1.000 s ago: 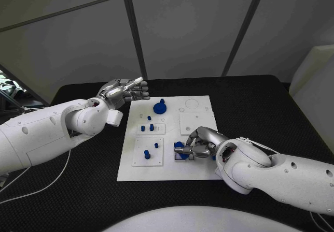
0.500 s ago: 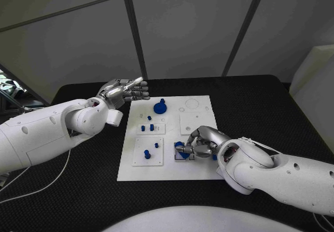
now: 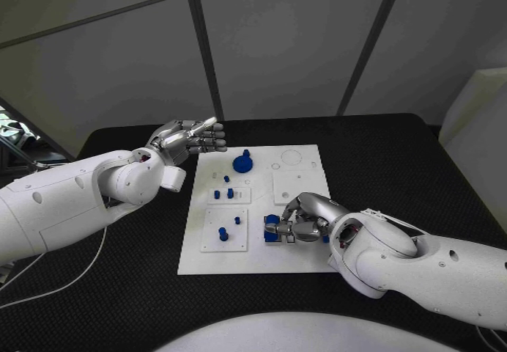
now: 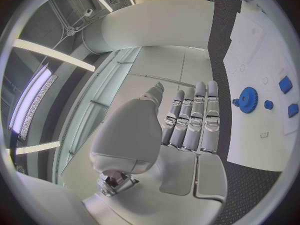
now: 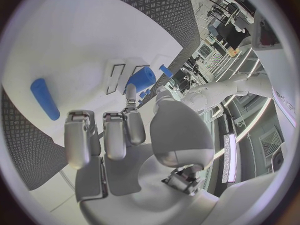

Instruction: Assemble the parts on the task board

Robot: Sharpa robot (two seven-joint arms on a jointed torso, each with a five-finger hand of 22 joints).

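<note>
The white task board (image 3: 243,260) lies mid-table. My right hand (image 3: 303,220) hovers over its near right part and pinches a blue cylindrical part (image 3: 272,221) between thumb and finger; the right wrist view shows this part (image 5: 142,79) at the fingertips, above the board (image 5: 81,40). A blue gear (image 3: 243,163) stands near the board's far end. Small blue pegs (image 3: 223,194) sit mid-board, and another peg (image 3: 223,234) stands in the near left plate. My left hand (image 3: 190,138) is raised beside the board's far left corner, fingers straight, holding nothing. The left wrist view shows the gear (image 4: 248,99).
A long blue part (image 5: 45,98) lies by the board's edge in the right wrist view. Black table (image 3: 401,169) surrounds the board, with free room to its right and front. My left forearm (image 3: 74,198) spans the table's left side.
My right hand has shifted slightly over the board's near right part, with the blue part still pinched. The left arm has not moved.
</note>
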